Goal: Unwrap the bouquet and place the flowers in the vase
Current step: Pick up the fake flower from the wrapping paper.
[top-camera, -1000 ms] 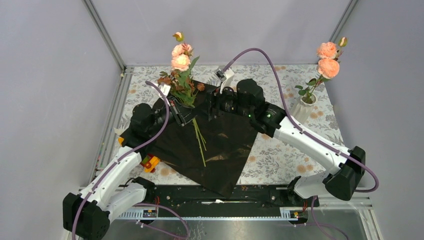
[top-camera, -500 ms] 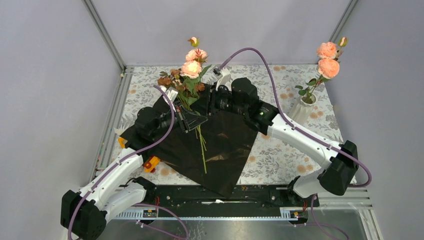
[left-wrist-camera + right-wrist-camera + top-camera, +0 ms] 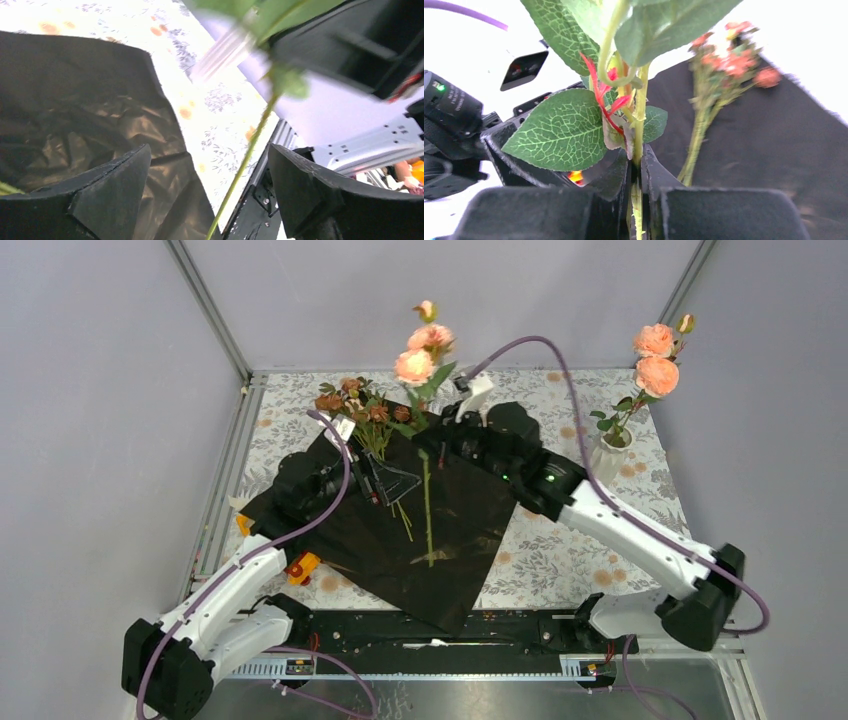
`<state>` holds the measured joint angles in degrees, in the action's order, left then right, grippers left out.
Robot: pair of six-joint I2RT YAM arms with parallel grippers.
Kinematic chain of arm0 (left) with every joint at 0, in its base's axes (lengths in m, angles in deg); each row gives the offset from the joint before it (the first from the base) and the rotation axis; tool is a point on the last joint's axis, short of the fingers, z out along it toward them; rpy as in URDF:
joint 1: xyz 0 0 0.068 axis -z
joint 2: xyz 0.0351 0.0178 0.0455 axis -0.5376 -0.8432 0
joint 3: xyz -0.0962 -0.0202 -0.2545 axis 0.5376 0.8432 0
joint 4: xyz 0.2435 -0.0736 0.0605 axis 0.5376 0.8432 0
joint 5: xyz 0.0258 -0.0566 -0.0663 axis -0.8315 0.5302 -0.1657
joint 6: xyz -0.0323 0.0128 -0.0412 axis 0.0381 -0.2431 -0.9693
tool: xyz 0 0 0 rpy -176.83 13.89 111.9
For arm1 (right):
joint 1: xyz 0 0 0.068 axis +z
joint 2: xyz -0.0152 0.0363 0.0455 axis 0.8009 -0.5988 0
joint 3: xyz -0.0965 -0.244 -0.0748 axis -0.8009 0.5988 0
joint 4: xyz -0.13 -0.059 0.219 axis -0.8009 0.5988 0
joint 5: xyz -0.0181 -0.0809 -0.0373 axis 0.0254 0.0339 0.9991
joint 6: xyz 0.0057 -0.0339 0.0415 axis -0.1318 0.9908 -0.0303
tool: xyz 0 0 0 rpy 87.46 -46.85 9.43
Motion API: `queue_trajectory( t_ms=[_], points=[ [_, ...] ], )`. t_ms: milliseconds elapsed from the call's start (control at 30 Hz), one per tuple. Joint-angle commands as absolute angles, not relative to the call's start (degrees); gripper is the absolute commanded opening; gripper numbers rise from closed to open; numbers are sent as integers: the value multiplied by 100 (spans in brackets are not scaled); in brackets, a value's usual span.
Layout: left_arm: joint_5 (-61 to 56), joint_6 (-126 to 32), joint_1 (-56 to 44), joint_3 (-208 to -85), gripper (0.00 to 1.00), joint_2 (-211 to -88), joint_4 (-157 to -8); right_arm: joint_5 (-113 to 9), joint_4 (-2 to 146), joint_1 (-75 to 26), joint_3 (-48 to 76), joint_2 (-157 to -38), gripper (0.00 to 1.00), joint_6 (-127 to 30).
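The right gripper (image 3: 636, 182) is clenched on a rose stem (image 3: 428, 510), held upright over the black wrapping paper (image 3: 470, 530) near the table's far edge. The left gripper (image 3: 209, 167) stands wide open just beside that stem, grasping nothing.

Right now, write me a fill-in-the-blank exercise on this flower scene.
The right gripper is shut on the ____ of a peach rose.
The left gripper stands ____, holding nothing.
The white ribbed vase stands on the robot's ____ side of the table.
Missing words: stem; open; right.
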<state>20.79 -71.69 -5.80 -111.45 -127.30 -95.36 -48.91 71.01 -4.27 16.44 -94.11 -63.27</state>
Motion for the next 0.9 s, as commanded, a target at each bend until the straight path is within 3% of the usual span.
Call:
queue_trajectory(
  t_ms=[0,100,200,467,867],
  points=[
    [1818,-6869,-854,-11461,94,-12617,-8994,-2983,7630,-453,1535,-8489,0,-4929],
    [1941,-6701,-1412,-11475,95,-12482,-8498,-1717,7983,-515,1328,-8247,0,-3977],
    [1971,-6334,-2137,-11733,96,-12440,-7555,-1223,8179,-880,1118,-8091,0,-3313],
    [1443,-5771,-3427,-12055,97,-12537,-6520,-1036,7413,-2063,549,-7789,0,-2184],
    [1119,-5722,-3560,-11796,97,-12520,-6678,-1795,7534,-3641,-531,-8087,0,-2159]
  ],
)
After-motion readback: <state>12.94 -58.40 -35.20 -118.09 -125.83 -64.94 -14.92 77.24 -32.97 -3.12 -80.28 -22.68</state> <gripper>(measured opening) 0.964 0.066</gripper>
